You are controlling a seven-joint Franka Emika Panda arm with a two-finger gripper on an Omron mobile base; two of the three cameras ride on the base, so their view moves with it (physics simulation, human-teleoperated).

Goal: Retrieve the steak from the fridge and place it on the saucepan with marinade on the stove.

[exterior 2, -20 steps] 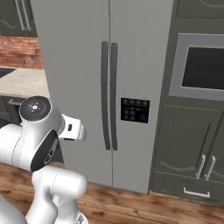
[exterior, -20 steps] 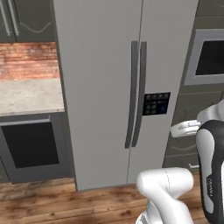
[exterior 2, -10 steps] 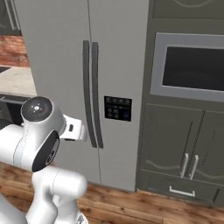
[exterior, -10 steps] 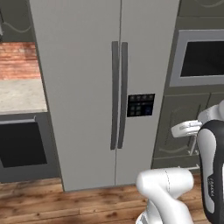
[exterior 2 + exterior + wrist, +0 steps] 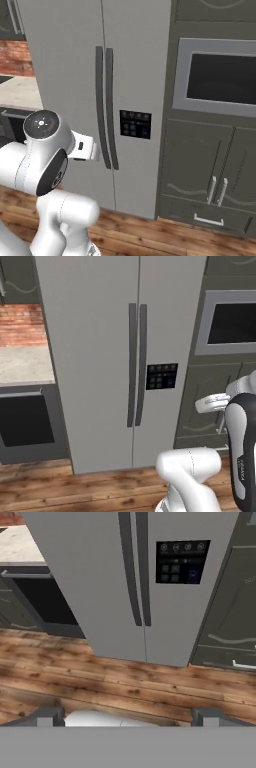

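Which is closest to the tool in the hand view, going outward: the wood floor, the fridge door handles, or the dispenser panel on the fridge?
From the open tool at the bottom of the hand view:
1. Wood floor, directly ahead of the fingertips.
2. Fridge door handles, beyond the floor, centre of the fridge.
3. Dispenser panel, higher up on the right door.

A wall oven (image 5: pixel 220 82) sits to the right of the fridge, cabinets (image 5: pixel 210 175) with pale handles under it. At 9 o'clock, a speckled counter (image 5: pixel 22 363) (brick wall (image 5: pixel 22 326) behind). Wood floor (image 5: pixel 125 682) runs below.
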